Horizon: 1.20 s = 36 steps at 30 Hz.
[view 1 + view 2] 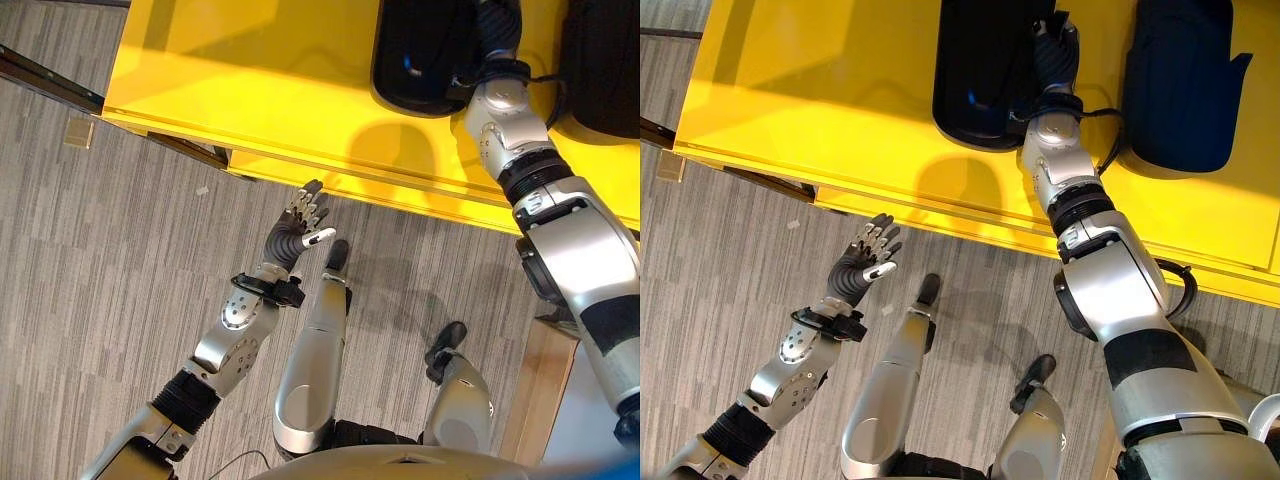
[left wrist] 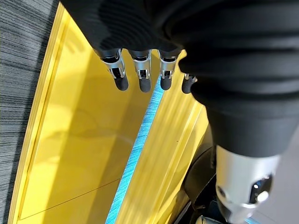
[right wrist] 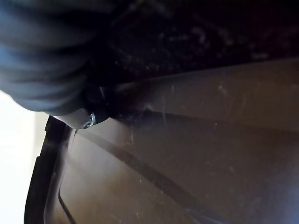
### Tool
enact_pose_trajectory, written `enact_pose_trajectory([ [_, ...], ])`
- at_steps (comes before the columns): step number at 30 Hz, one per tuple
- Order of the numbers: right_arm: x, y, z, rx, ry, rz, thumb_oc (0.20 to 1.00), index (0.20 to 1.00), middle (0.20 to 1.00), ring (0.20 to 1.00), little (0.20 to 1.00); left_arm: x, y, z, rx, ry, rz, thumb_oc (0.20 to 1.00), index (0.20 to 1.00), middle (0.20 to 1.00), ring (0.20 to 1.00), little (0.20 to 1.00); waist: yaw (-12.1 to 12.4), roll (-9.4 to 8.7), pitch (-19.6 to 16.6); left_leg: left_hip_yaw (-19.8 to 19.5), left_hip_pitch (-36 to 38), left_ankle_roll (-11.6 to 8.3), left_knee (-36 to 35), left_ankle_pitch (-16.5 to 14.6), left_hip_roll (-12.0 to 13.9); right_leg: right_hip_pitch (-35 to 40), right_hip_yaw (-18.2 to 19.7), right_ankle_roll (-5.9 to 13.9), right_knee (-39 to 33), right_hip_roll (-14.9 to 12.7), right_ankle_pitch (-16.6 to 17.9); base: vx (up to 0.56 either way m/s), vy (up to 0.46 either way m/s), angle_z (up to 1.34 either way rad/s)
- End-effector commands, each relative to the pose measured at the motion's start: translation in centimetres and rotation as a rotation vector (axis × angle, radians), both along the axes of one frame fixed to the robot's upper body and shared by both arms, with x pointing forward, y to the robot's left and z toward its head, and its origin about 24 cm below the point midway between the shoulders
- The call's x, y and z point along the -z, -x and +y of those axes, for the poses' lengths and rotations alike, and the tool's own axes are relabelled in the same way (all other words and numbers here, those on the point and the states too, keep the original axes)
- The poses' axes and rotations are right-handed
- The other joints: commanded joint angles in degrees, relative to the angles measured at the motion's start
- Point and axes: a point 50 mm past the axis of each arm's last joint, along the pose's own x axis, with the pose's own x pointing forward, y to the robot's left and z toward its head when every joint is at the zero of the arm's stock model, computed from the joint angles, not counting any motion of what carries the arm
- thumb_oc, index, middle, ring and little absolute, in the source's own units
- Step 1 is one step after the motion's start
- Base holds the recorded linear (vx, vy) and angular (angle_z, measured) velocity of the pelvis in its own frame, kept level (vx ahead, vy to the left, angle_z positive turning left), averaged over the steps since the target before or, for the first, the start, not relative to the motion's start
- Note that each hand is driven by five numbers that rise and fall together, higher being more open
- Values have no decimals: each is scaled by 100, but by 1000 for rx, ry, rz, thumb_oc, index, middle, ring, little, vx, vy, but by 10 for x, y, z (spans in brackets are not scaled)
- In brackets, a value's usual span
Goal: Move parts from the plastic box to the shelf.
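A big yellow shelf (image 1: pixel 840 90) sits over a grey striped floor (image 1: pixel 110 250). Two black parts lie on the shelf. One black part (image 1: pixel 975 70) is near the middle of the shelf, a little back from the front edge. The other black part (image 1: pixel 1180 85) lies just beside it, closer to the right end of the shelf. The two parts do not touch each other.

The right arm reaches up over the front edge of the shelf. The right hand (image 1: pixel 1052 55) rests on the right side of the middle part. In the right wrist view the dark inside of that part (image 3: pixel 187 154) is very close, with its black rim on one side. The fingers are hidden there, so I cannot tell if they hold the part, but they are nearly closed and starting to open.

The left hand (image 1: pixel 300 222) is up in the air over the floor, just in front of the shelf's front edge. It touches nothing. Its fingers (image 2: pixel 141 77) are straight and spread a little, with the thumb out to the side. It holds nothing.
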Motion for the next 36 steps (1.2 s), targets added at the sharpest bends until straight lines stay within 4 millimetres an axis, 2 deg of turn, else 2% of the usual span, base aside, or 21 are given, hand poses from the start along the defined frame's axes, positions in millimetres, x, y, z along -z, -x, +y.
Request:
enact_pose_trajectory([
  [1, -31, 5, -1, 22, 61, -94, 724, 724, 724, 724, 724, -25, 2, -4, 11, 62, -114, 1000, 1000, 1000, 1000, 1000, 95, 34, -82, 414, 127, 52, -74, -237, 293, -494, 334, -292, 301, 91, 242, 0, 0, 0],
  [2, -32, 5, -1, 25, 66, -95, 1000, 1000, 1000, 1000, 1000, -25, 2, -3, 10, 61, -115, 1000, 1000, 1000, 1000, 1000, 97, 36, -82, 414, 120, 53, -73, -237, 287, -494, 337, -288, 302, 91, 245, 0, 0, 0],
  [17, -30, 7, 7, 10, 71, -112, 1000, 1000, 1000, 1000, 1000, -25, 1, -2, 0, 67, -116, 1000, 1000, 1000, 1000, 1000, 33, 10, -82, 444, 116, 58, -65, -226, 310, -501, 342, -281, 312, 98, 256, 0, 0, 0],
  [23, -24, 7, 18, -30, 73, -108, 1000, 1000, 1000, 1000, 1000, -24, 1, 0, -9, 70, -106, 1000, 1000, 1000, 1000, 1000, -13, -7, -82, 483, 152, 48, -61, -234, 338, -512, 389, -288, 303, 110, 264, -7, 1, -2],
  [36, -21, 10, 23, -58, 42, -139, 1000, 1000, 1000, 1000, 1000, -22, 2, 2, -21, 74, -98, 1000, 1000, 1000, 1000, 1000, -126, -73, -82, 516, 169, 35, -70, -227, 393, -585, 447, -284, 338, 142, 264, -8, -5, -5],
])
